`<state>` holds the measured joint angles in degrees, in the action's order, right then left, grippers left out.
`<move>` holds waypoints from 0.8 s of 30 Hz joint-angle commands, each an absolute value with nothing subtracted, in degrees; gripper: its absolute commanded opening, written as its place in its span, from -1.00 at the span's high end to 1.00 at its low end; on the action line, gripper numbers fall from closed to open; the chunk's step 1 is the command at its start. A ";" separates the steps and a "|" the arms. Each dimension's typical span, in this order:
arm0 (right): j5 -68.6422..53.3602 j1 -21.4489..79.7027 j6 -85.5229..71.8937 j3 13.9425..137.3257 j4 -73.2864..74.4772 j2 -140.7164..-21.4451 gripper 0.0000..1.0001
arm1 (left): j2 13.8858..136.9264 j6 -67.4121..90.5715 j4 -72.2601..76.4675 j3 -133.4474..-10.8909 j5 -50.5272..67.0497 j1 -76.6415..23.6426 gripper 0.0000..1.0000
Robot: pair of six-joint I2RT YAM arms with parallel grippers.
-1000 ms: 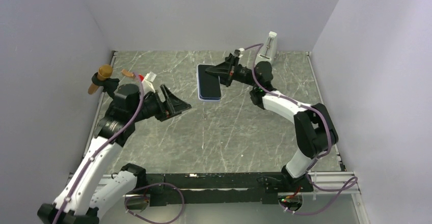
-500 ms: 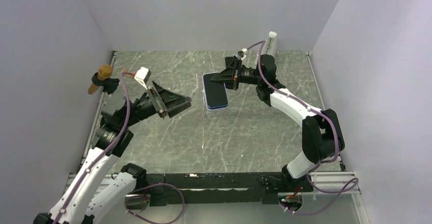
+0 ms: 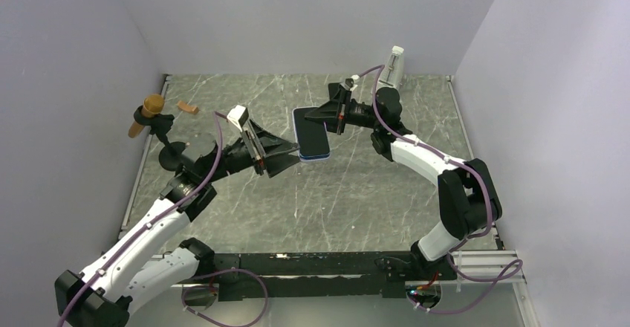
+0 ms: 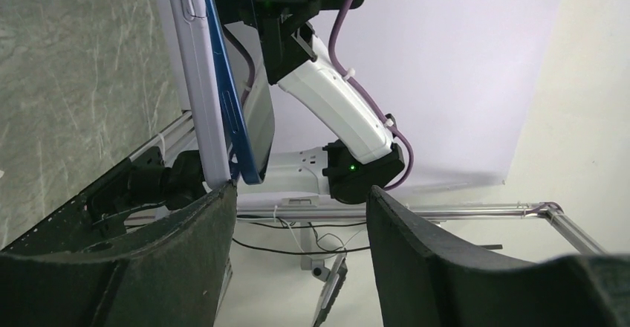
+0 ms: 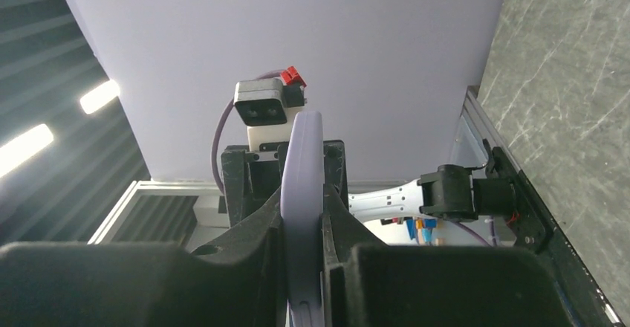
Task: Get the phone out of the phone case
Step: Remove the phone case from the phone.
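Gripping the phone case [image 3: 312,143] edgewise, right hand [image 3: 324,113] clamped, left hand [image 3: 290,151] spread open at its lower end.

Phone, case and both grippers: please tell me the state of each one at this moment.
Phone: partly out of the case, held above the table.
Phone case: partly on the phone, clamped at one end.
Right gripper: shut on the phone case.
Left gripper: open, at the phone's other end, not gripping.

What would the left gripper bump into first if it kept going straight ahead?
Most likely the phone case with the phone partly in it, held up by the right gripper. The open left gripper points right at its near end, which already looks about level with the fingertips.
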<state>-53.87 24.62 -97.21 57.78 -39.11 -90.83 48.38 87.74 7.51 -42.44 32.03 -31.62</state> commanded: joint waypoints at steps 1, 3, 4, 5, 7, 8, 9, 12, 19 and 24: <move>-52.65 25.60 -99.08 58.62 -43.47 -88.61 1.00 | 48.51 90.35 12.42 -43.15 29.11 -32.26 -0.34; -52.65 26.07 -98.91 58.55 -43.36 -88.74 1.00 | 48.83 90.73 13.11 -42.90 28.93 -32.31 -0.33; -52.53 26.34 -98.84 58.46 -43.48 -88.78 1.00 | 48.98 90.83 13.16 -42.97 29.01 -32.33 -0.33; -52.48 26.63 -98.71 58.51 -43.23 -88.85 1.00 | 49.16 90.87 13.23 -43.10 29.11 -32.26 -0.32; -52.39 27.15 -97.05 58.92 -41.54 -88.71 1.00 | 49.45 90.82 13.44 -43.24 29.35 -32.39 -0.31; -52.38 27.43 -95.93 59.34 -40.13 -88.58 1.00 | 49.54 90.72 13.29 -43.31 29.46 -32.43 -0.30; -52.32 27.68 -94.43 60.11 -38.27 -88.45 1.00 | 49.70 90.83 12.80 -43.33 29.61 -32.41 -0.30; -52.04 28.41 -90.40 62.62 -32.26 -88.11 1.00 | 49.85 92.18 14.26 -42.18 29.64 -32.40 -0.29; -54.10 31.08 -86.58 65.54 -28.08 -88.95 1.00 | 52.21 94.37 21.27 -41.11 28.48 -32.38 -0.07; -55.02 32.78 -88.57 62.21 -32.19 -87.57 1.00 | 54.78 93.47 23.11 -42.33 29.01 -32.41 0.35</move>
